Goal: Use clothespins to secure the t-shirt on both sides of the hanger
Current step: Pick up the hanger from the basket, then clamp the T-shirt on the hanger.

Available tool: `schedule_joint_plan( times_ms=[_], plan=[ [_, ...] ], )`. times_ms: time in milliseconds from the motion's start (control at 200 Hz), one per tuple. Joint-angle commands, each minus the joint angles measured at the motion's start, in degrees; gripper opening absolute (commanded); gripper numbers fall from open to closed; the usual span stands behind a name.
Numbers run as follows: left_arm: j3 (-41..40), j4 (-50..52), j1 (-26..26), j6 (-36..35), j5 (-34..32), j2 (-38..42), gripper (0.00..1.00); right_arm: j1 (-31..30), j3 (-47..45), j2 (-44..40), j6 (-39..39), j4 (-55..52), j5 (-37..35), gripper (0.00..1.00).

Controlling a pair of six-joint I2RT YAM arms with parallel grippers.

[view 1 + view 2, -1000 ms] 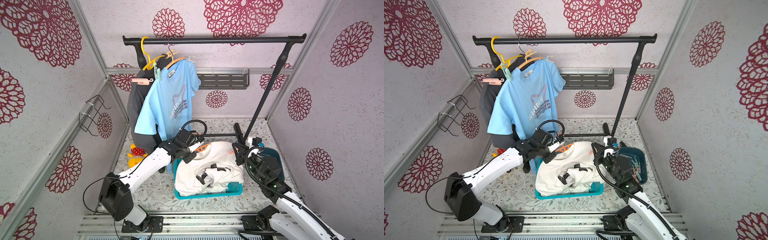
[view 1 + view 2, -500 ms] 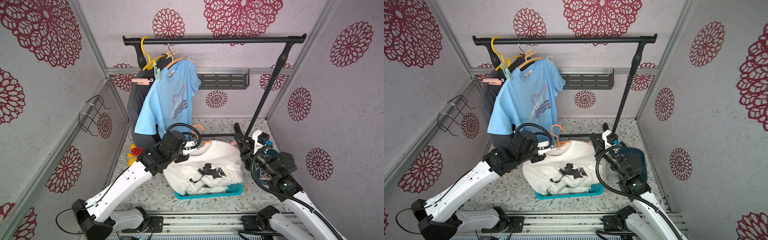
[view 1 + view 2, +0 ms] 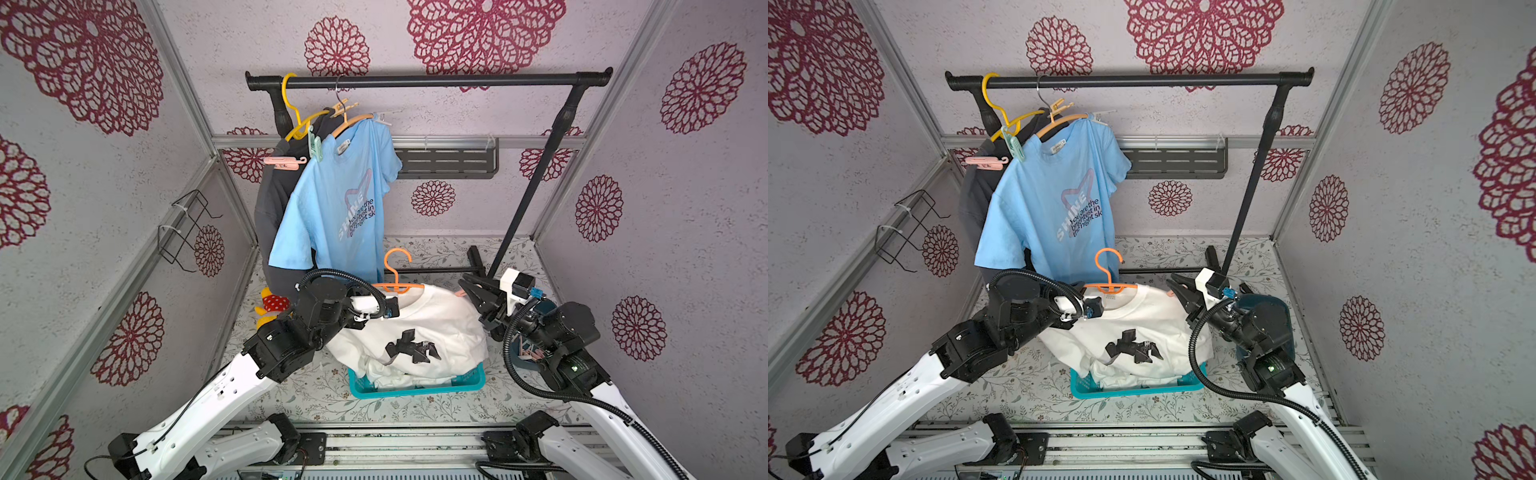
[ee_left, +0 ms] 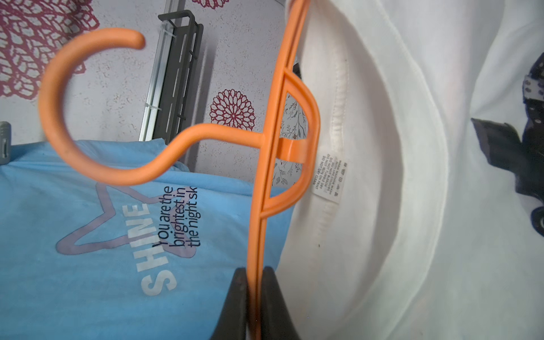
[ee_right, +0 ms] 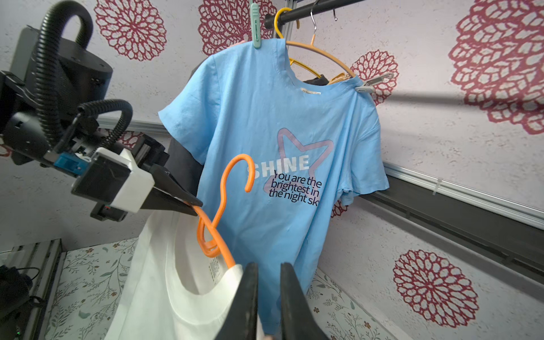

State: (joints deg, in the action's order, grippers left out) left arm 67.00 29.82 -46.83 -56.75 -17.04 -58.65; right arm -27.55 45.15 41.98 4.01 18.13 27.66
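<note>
A white t-shirt hangs on an orange hanger, lifted partly out of a teal basket. My left gripper is shut on the hanger's bar beside the collar; in both top views it sits at the shirt's left shoulder. The right gripper is at the right shoulder, its jaws a narrow gap apart. Deep between them is a small pink clothespin. The hanger's right arm lies hidden under the white cloth.
A black rail carries a blue t-shirt pegged with mint and whitish clothespins, and a dark shirt with a pink one. A dark blue bin of clothespins sits under the right arm. A toy lies by the left wall.
Both grippers have risen towards the back, lifting the orange hanger and the white t-shirt up out of the basket. The hanger's hook now stands upright in front of the blue t-shirt.
</note>
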Motion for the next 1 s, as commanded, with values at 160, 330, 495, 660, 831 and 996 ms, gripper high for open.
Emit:
schedule_joint_plan(
  times_ms=[160,330,495,660,831,996],
  plan=[
    [-2.3,-8.5,-0.6,-6.2,2.3,2.6,0.0,0.2,1.9,0.9,-0.3,2.3,5.8,0.0],
    [-3.9,-10.3,-0.6,-7.0,3.5,3.8,0.0,0.1,1.6,3.3,-2.4,4.1,7.6,0.0],
    [-4.6,-11.5,-0.6,-7.3,3.5,4.3,0.0,0.2,1.0,4.7,-5.4,6.7,9.2,0.0],
    [-4.8,-12.7,-0.7,-6.6,4.6,5.0,0.0,0.2,-1.8,5.1,-10.4,11.4,10.4,0.0],
    [-5.0,-13.7,-0.6,-4.9,6.3,5.8,0.0,0.2,-3.2,5.0,-12.9,11.4,12.2,0.0],
    [-5.6,-14.8,-0.6,-4.4,6.2,6.1,0.0,0.2,-3.5,4.2,-13.4,8.8,13.2,0.0]
  ],
)
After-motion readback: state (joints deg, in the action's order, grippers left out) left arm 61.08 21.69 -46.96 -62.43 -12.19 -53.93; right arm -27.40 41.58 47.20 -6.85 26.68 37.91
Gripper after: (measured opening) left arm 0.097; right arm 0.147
